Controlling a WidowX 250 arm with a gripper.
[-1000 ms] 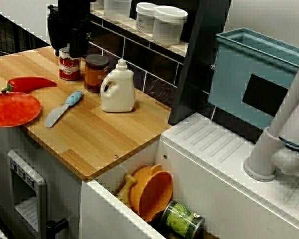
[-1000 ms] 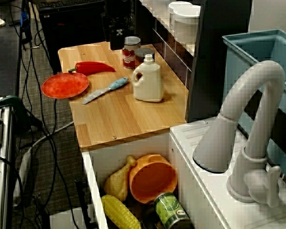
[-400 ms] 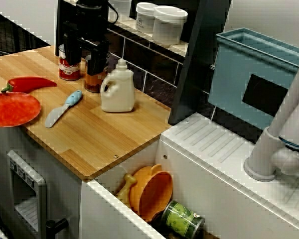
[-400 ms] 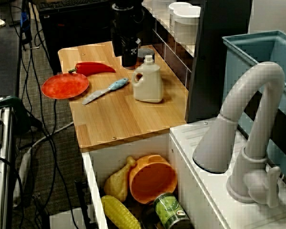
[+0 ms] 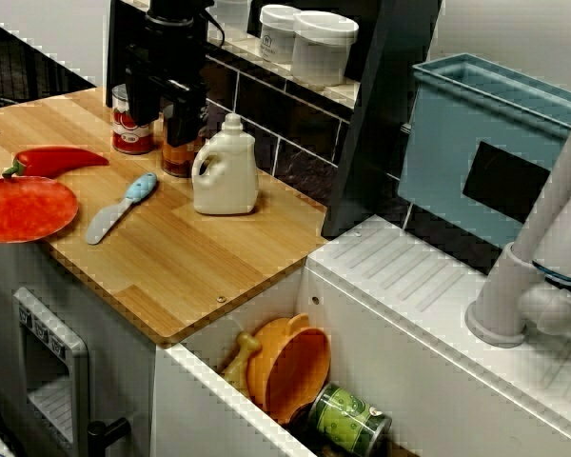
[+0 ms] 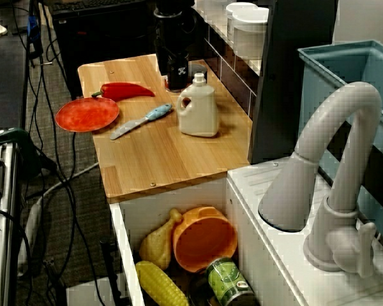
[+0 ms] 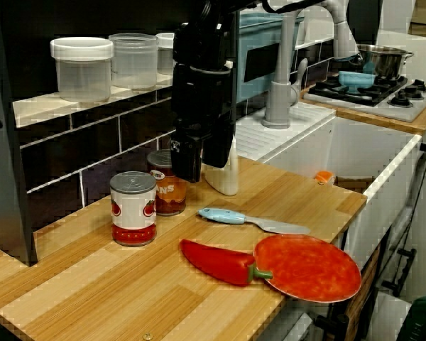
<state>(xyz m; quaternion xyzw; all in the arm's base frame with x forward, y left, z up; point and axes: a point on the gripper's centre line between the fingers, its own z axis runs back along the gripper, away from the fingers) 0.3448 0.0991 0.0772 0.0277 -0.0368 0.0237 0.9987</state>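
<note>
Wooden counter (image 5: 171, 262), back edge: a black gripper (image 7: 202, 158) hangs low beside a brown jar (image 7: 169, 193).
Its two fingers (image 7: 187, 160) stand apart with nothing between them; I cannot tell whether one touches the jar. The jar stands upright, long axis vertical and lid up, between a red can (image 7: 133, 209) and a white jug (image 5: 226, 173). To my eye, a clean grip means centring the gap over the lid and coming straight down, clear of both neighbours.
</note>
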